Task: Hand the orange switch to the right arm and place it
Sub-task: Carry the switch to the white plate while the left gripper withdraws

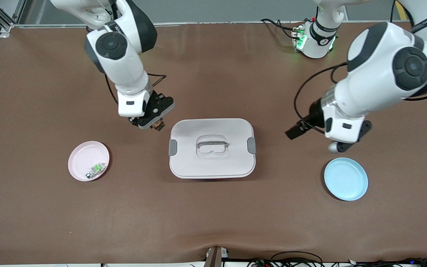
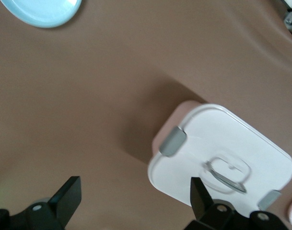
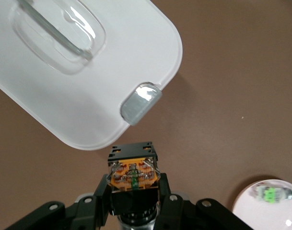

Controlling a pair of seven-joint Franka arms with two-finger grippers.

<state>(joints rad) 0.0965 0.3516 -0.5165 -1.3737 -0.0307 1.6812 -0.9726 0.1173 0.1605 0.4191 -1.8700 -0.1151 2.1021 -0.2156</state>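
Observation:
My right gripper [image 1: 153, 124] is shut on the orange switch [image 1: 158, 126], a small black block with an orange face. It hangs over the brown table just off the white box's [image 1: 232, 159] corner, on the side toward the right arm's end. In the right wrist view the switch [image 3: 133, 173] sits clamped between the fingers of the right gripper [image 3: 133, 188], orange face outward. My left gripper [image 1: 336, 147] hovers open over the table beside the blue plate [image 1: 346, 179]. In the left wrist view the left gripper [image 2: 134, 191] has nothing between its fingers.
A white lidded box [image 3: 83, 100] with grey clips and a clear handle stands mid-table. A pink plate [image 1: 82, 155] toward the right arm's end holds a small green-and-white part [image 1: 95, 170]. The left wrist view shows the box [image 2: 222, 143] and the blue plate [image 2: 45, 9].

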